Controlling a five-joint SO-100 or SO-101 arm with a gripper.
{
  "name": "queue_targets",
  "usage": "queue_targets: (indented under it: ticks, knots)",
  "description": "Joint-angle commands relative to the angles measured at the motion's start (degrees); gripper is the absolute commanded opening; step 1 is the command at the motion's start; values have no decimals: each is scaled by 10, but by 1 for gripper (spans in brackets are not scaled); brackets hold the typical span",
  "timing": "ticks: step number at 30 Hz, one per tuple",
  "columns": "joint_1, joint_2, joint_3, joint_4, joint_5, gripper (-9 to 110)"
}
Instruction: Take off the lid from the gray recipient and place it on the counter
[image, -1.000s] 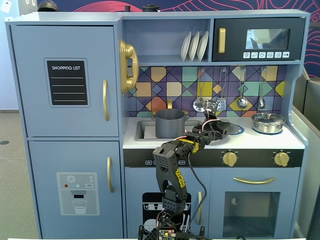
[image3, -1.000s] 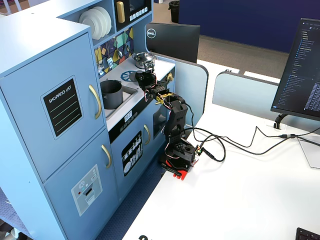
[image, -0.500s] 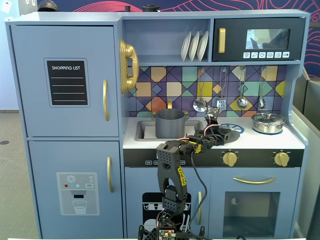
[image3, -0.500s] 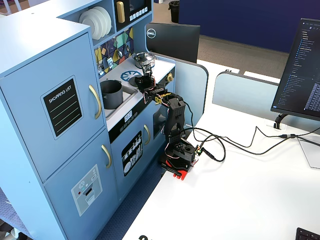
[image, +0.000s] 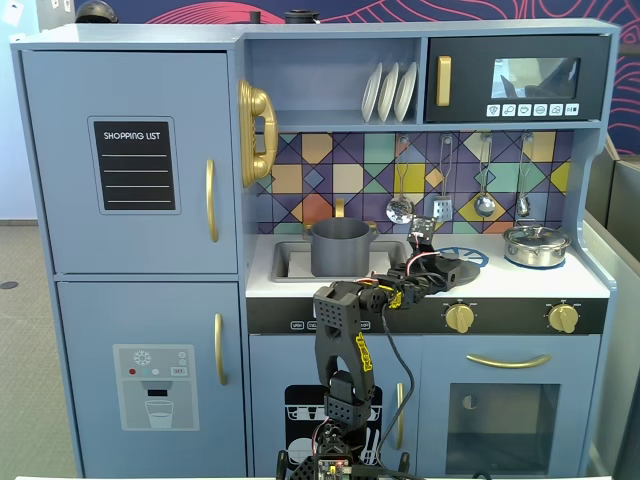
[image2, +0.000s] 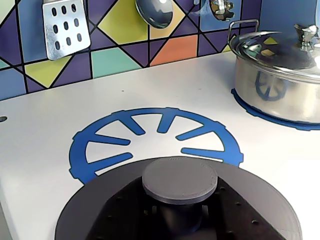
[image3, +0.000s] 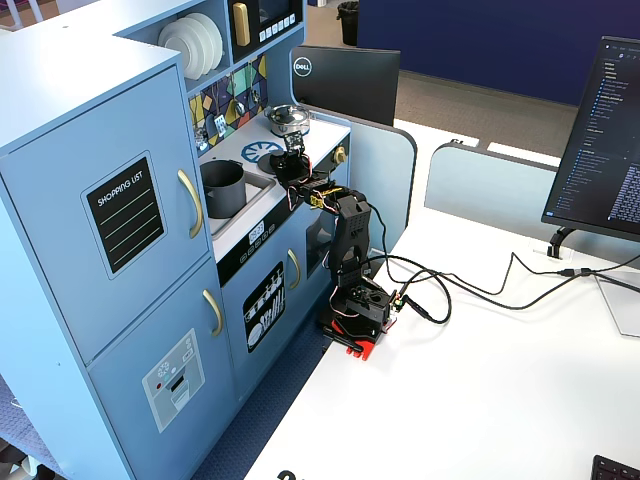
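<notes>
The gray recipient (image: 340, 250) stands open in the sink at the counter's left, with no lid on it; it also shows in the other fixed view (image3: 222, 188). The lid (image2: 180, 179) is a dark-gray disc with a center knob, low in the wrist view. My gripper (image2: 180, 217) is shut on the knob's stem from both sides. The lid (image: 462, 270) sits low over the white counter (image: 530, 282), at the front edge of the blue burner ring (image2: 100, 145). I cannot tell whether the lid touches the counter.
A shiny silver pot (image2: 280, 85) with its own lid stands on a second ring at the right (image: 536, 244). A spatula (image2: 65, 27) and spoons hang on the tiled back wall. The sink (image: 285, 262) lies left of the ring.
</notes>
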Motion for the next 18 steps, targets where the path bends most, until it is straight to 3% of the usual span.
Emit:
queue_targets:
  ticks: [1,6,12,18]
  knots:
    - [7,9,5,-11,-3,26]
    - [15,17,14,-24,17,47]
    - [23,22,14,-25,24,54]
    - [24,34,-1,-25,32,52]
